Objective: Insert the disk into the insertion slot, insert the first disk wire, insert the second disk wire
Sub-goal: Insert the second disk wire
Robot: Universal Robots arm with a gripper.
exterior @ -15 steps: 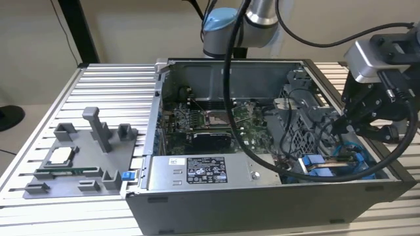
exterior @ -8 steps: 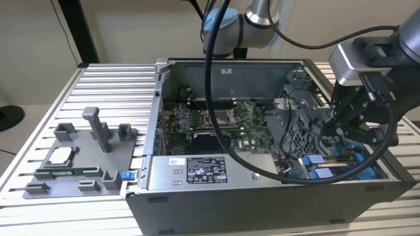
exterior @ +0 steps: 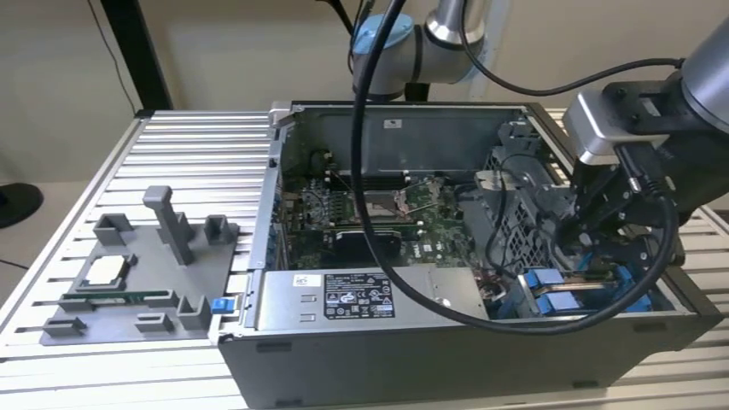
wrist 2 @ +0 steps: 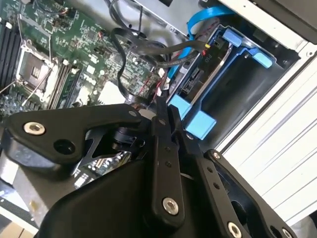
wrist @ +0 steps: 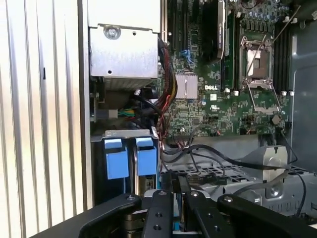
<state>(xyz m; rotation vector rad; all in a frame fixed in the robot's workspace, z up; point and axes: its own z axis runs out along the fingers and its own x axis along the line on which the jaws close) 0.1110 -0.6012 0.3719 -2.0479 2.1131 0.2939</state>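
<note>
We saw the gripper (wrist 2: 166,121) with its black fingers (wrist 2: 159,148) drawn close together, the tips pinched on what seemed a dark cable end, though we could not tell for certain that anything sat between them. In the first wrist view the gripper (wrist: 174,186) hung just above the blue tabs (wrist: 130,156) of the drive frame.

The disk (wrist 2: 198,82) sat seated in the insertion slot (wrist 2: 245,79), its blue frame held within the grey bay at the corner of the open computer case (exterior: 456,350). A black wire bundle (wrist 2: 148,47) looped over toward the disk's connector edge, and a flat blue cable (wrist 2: 208,15) curved above it. In the exterior view the gripper (exterior: 603,226) was lowered into the case on the exterior view's right, over the insertion slot (exterior: 581,290).

Farther out lay the green motherboard (exterior: 376,213) and the grey labelled power-supply box (exterior: 353,299). The case rested on a table (exterior: 194,145) of ribbed aluminium slats. On the exterior view's left, right beside the case, a grey plastic fixture tray (exterior: 137,282) lay on the slats with upright posts. Behind stood a plain pale wall (exterior: 228,51) and a dark vertical post (exterior: 137,51).
</note>
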